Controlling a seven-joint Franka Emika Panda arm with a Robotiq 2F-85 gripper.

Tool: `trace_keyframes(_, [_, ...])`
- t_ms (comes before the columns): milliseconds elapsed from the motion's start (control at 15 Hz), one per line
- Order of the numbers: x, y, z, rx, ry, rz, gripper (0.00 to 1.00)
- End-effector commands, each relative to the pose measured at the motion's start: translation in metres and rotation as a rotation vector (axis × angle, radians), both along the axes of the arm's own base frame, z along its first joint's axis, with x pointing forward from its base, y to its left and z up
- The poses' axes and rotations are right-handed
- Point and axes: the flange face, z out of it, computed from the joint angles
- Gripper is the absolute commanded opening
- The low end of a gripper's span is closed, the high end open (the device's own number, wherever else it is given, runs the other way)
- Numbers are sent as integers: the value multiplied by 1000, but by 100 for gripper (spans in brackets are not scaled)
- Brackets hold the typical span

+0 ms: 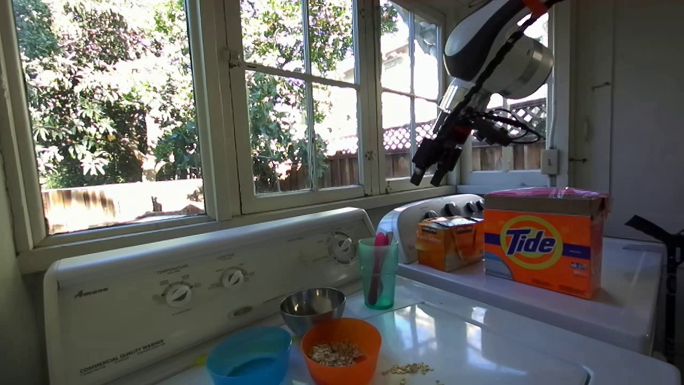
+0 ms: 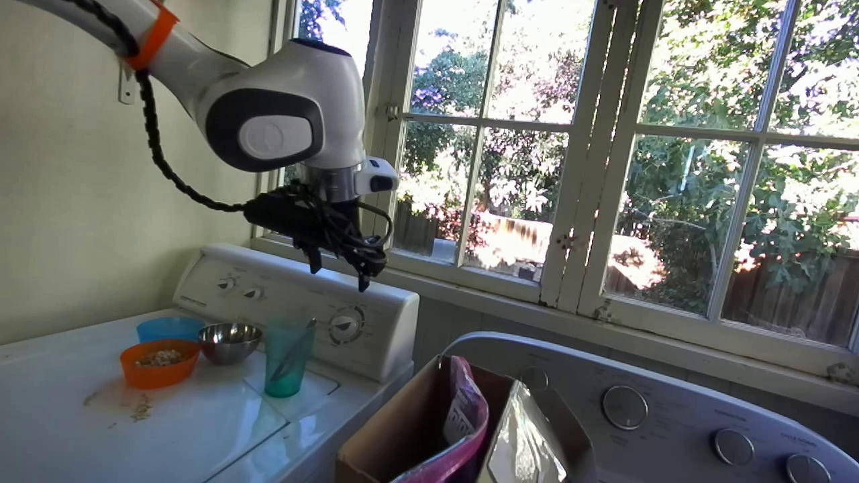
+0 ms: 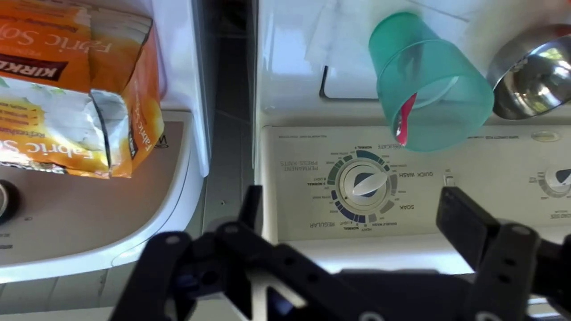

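1. Green tumbler point(image 3: 428, 80) upright on Amana washer point(image 1: 443, 347) top; long axis approx vert. Pink utensil point(image 3: 406, 118) leaning inside.
2. Gripper point(image 2: 339, 278) hangs over washer's ctrl panel point(image 3: 419, 223), tips down, touching nothing. Key relation: tumbler looks below the fingers & out twd washer front, i.e. up-frame in wrist view, past the big dial point(image 3: 363, 185).
3. Fingers point(image 3: 466, 223) spread wide, nothing held btwn them.
4. Only one arm, so no nearer-hand choice.
5. Nearby: steel bowl point(image 2: 231, 343) just beside tumbler; orange bowl point(image 2: 161, 376) w/ oat-like flakes, blue bowl point(image 2: 168, 327) behind; Kirkland box point(image 3: 49, 89) at L of wrist view.
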Motion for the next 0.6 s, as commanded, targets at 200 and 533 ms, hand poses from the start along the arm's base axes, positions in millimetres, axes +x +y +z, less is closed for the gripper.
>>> trace_keyframes(200, [18,1,-24,102,112,18,98])
trace_keyframes(533, [16,15,-28,107,123,28,100])
